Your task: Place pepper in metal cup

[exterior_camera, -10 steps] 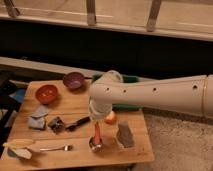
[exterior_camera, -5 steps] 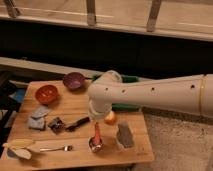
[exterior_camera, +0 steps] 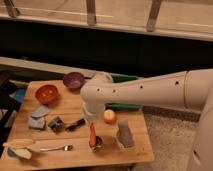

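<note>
The slim orange-red pepper hangs nearly upright with its lower end in front of the small shiny metal cup near the front of the wooden table. My gripper holds the pepper's top end, at the end of the white arm that reaches in from the right. The arm's wrist hides the fingers.
An orange bowl and a purple bowl stand at the table's back. A round orange fruit and a grey object lie right of the cup. A dark object, folded cloths and a spoon lie to the left.
</note>
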`<state>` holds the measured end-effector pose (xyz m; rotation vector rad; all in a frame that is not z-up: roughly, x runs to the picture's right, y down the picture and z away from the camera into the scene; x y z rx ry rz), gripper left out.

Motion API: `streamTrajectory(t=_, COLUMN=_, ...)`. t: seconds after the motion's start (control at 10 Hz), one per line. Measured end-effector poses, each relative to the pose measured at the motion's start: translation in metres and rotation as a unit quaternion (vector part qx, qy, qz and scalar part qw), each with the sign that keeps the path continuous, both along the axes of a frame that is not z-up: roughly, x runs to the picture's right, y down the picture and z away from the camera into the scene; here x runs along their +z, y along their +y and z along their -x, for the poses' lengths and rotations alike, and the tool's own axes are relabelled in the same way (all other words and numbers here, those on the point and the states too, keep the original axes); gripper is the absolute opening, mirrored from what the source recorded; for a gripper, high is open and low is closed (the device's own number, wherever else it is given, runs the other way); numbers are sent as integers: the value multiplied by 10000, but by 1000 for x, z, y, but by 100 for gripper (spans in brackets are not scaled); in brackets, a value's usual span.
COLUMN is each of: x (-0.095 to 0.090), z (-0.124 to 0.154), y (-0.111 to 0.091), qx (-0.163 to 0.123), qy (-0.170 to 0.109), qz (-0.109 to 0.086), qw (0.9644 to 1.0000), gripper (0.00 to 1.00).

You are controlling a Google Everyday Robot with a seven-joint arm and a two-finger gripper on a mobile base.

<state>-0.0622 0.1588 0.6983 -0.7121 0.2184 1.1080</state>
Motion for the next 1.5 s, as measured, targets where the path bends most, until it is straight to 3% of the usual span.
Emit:
streamTrajectory(t=0.3, x=9, z=2, y=4, qx=165, qy=28, qz=-135, qw=9998, gripper=0)
streamTrajectory(t=0.7, x=22, z=0, y=3, qx=176, qy=167, qz=-233, qw=9994, gripper=0)
streamTrajectory(t=1.2, x=40, z=-31, y=10, qx=280, qy=450, qz=-87, qw=9986, gripper=0)
streamTrajectory(t=1.5, x=43, z=-37, y=20, qx=406, qy=449, qz=41, qw=9982, gripper=0)
